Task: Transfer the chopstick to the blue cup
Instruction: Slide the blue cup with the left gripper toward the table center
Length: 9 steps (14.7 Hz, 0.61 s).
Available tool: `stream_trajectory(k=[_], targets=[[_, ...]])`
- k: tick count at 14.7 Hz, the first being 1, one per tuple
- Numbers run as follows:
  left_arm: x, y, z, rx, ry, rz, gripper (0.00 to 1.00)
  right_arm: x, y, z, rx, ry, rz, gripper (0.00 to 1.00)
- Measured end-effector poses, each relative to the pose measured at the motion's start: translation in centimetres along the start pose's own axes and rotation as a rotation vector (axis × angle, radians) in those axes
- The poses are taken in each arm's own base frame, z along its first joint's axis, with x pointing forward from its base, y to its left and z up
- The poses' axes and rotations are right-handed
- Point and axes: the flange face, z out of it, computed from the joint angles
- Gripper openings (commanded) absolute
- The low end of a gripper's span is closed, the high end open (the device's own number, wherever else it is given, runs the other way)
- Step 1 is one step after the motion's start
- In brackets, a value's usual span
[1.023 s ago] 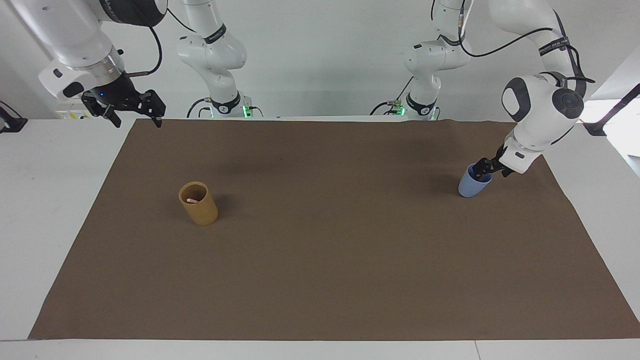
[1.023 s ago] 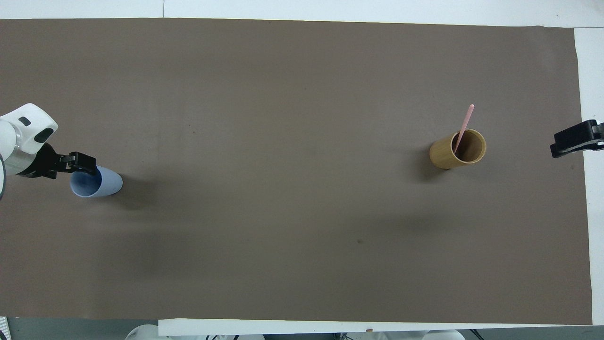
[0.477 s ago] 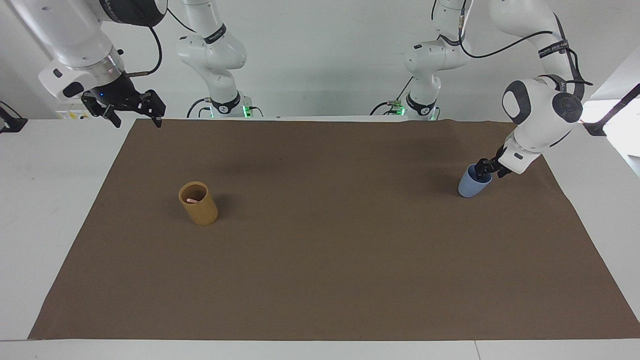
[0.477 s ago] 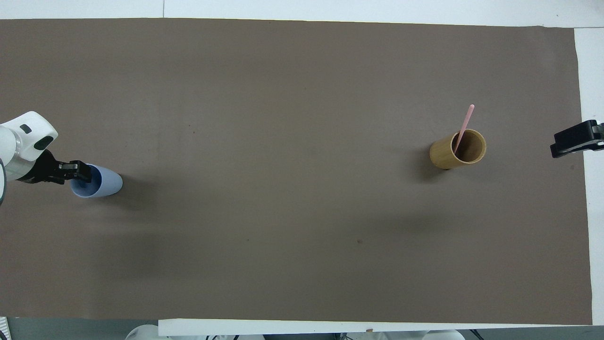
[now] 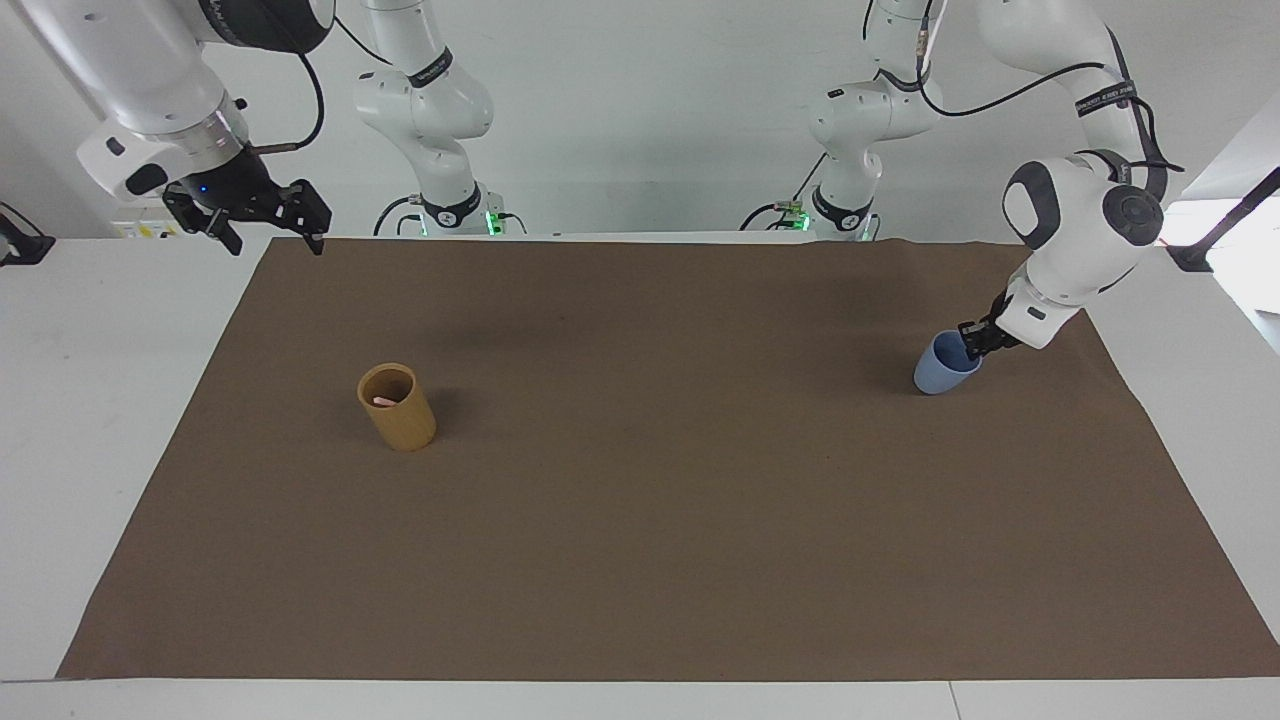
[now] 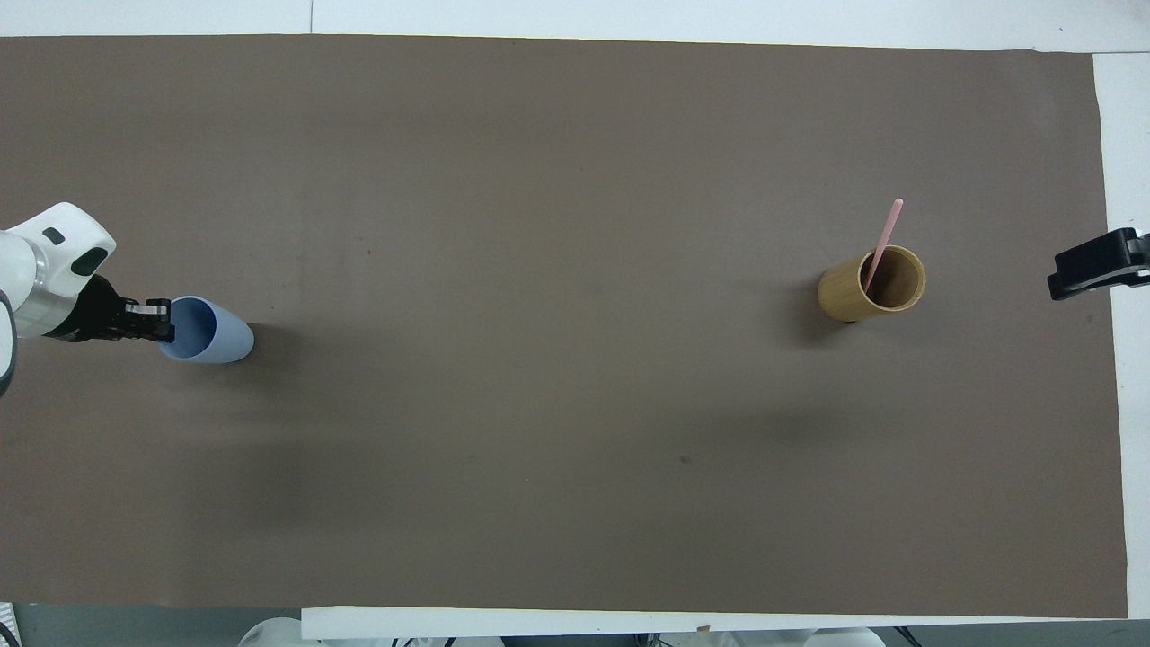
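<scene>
The blue cup (image 5: pixel 943 366) (image 6: pixel 212 332) stands on the brown mat at the left arm's end of the table. My left gripper (image 5: pixel 971 344) (image 6: pixel 163 322) is shut on the cup's rim, on the side toward the table's end. A thin pink chopstick (image 6: pixel 884 235) leans in the tan cup (image 5: pixel 398 408) (image 6: pixel 870 288) at the right arm's end; the facing view shows only its pink tip (image 5: pixel 383 401) inside. My right gripper (image 5: pixel 266 224) (image 6: pixel 1094 266) waits open above the middle of the mat's edge at that end, holding nothing.
The brown mat (image 5: pixel 640 520) covers most of the white table (image 5: pixel 90 420). The two arm bases (image 5: pixel 450 210) stand at the robots' edge of the table.
My left gripper has shut on the blue cup's rim. Cup and gripper have shifted a little toward the table's middle. The right arm has not moved.
</scene>
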Motion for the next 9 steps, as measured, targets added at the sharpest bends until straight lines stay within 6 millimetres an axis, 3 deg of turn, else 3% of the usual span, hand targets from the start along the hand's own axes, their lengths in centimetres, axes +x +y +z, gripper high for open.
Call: stream_trajectory(k=[2,4,7,9], targets=[[0.2,6.1,-1.3,-0.019,0.008,-0.018,0.0,0.0,0.0,0.0,0.0,0.0,0.0,1.0],[-0.9,13.9,-1.8,-0.01,0.019,-0.033,0.0,0.0,0.0,0.0,0.0,0.0,0.0,1.0],[-4.8,25.8,-1.2,-0.021,0.069,-0.091,0.0,0.0,0.0,0.0,0.0,0.0,0.0,1.0],[-7.0,30.9,-0.1,-0.045,0.101,-0.134,0.0,0.0,0.0,0.0,0.0,0.0,0.0,1.0]])
